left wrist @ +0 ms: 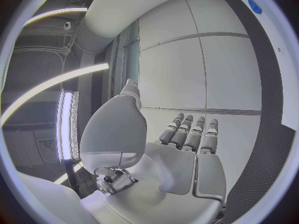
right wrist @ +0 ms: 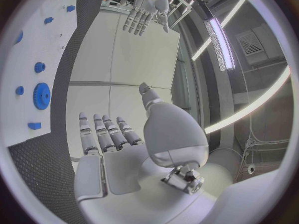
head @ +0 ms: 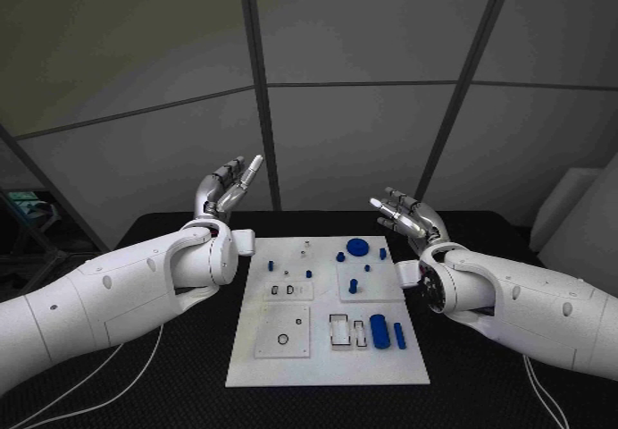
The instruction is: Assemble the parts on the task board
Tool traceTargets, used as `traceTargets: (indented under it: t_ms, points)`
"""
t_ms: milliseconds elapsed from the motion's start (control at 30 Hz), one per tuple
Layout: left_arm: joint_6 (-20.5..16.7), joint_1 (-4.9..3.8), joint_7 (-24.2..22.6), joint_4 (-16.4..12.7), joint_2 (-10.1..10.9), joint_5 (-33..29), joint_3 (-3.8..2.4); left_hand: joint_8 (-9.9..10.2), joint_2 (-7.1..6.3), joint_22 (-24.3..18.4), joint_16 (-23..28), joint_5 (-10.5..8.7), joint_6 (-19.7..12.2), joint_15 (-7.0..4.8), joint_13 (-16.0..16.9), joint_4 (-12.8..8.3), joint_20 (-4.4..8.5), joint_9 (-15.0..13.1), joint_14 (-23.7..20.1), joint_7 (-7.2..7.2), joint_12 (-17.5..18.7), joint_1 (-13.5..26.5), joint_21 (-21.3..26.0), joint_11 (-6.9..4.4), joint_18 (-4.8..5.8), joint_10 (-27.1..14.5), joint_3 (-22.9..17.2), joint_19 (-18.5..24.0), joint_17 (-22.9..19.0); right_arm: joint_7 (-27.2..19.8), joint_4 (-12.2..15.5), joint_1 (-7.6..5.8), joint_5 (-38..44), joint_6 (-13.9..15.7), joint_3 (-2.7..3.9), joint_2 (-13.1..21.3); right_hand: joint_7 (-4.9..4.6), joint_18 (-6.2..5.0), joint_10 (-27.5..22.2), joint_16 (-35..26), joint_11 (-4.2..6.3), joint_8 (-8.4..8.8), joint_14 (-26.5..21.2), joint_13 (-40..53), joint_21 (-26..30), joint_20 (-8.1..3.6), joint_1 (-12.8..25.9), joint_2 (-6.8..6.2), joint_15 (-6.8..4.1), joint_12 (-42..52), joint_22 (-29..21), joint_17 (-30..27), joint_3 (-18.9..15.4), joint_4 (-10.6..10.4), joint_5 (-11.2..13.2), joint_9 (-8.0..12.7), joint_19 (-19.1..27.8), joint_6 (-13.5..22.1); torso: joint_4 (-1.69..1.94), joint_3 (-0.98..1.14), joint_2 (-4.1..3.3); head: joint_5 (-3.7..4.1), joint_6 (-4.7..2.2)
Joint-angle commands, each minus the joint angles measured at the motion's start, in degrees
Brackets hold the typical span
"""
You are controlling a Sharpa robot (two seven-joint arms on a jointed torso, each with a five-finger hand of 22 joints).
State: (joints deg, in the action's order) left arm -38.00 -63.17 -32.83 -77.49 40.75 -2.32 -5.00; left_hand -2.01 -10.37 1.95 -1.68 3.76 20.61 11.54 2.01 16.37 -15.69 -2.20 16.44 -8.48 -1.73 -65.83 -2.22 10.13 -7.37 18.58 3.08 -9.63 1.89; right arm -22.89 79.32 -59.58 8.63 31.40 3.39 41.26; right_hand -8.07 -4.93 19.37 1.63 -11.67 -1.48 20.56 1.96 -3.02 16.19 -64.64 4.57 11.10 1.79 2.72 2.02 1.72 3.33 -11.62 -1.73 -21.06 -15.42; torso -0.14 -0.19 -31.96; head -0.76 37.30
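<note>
The white task board point(head: 322, 362) lies flat in the middle of the black table. Blue parts sit on it: a round gear point(head: 357, 242) at the far end, a thick cylinder point(head: 379, 326) and a thin bar point(head: 399, 335) near the right edge, and several small pegs between. My left hand point(head: 226, 192) is raised above the table left of the board's far end, fingers straight and apart, holding nothing. My right hand point(head: 410, 214) is raised to the right of it, also empty. In the right wrist view the palm point(right wrist: 118, 144) faces inward, toward the board's side.
Grey wall panels stand behind the table. The board has small white inset plates point(head: 286, 332) with holes and slots on its left half. Black table surface point(head: 180, 366) runs along both sides of the board. A cable point(head: 116, 362) trails under my left arm.
</note>
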Motion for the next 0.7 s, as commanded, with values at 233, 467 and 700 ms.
traceTargets:
  t_ms: [233, 467, 700]
  points:
    - [4.2, -0.14, -2.7, 0.2, 0.4, -0.6, -0.08, -0.6, 0.37, 0.4, -0.8, 0.23, 2.7, 1.18, 0.4, 0.7, -1.11, -0.3, 3.5, -2.84, -0.7, -3.8, -0.9, 1.33, -0.81, 3.2, -1.0, -1.5, 0.5, 2.8, -2.3, -0.01, 14.2, -6.9, 0.54, -0.4, -6.89, -2.31, 13.4, 3.0, -1.61, -2.21, 16.9, 1.2, -3.5, 0.31, -8.4, 0.0, 1.41, 2.2, 1.6, 1.4, 1.1, 4.7, 0.8, -1.3, -10.3, -11.3, 0.01, -0.02, -0.06, 0.03, 0.56]
    - [7.6, -0.15, -1.3, -0.1, 1.9, 1.1, -0.07, -4.4, 4.61, 5.9, -7.7, -0.5, 20.6, -0.46, 2.4, -0.9, -0.87, -2.2, 30.5, -5.82, -5.6, -11.0, -12.3, 2.63, -2.09, 28.2, -5.7, -26.4, 3.1, 3.4, -3.3, -0.45, 27.4, -4.7, 0.56, 0.1, -4.96, -5.65, 35.7, 6.5, 1.16, -6.58, 34.9, 1.7, -8.8, 0.01, -13.0, -0.15, -1.76, 5.8, 3.4, 1.8, 3.6, 8.9, 1.1, -2.8, -22.3, -34.5, -0.13, -0.09, -0.41, -0.03, 0.75]
    - [11.6, -0.15, 1.0, -1.9, 4.0, 5.5, -0.06, -7.3, 6.81, 7.9, -11.6, -0.49, 34.1, -4.61, 2.2, -5.8, 1.86, -2.9, 44.6, -3.61, -8.1, -14.0, -18.5, -0.93, -3.29, 40.7, -6.4, -37.6, 4.5, 7.1, -4.2, -2.95, 43.1, -7.3, 0.56, 0.3, -3.14, -5.73, 43.7, 7.1, 3.37, -6.29, 43.6, 1.6, -12.4, -2.5, -11.6, -0.39, -4.61, 4.4, 4.6, 2.4, 8.2, 11.5, 0.8, -2.2, -27.9, -41.5, -0.39, -0.1, -1.86, 0.24, 0.26]
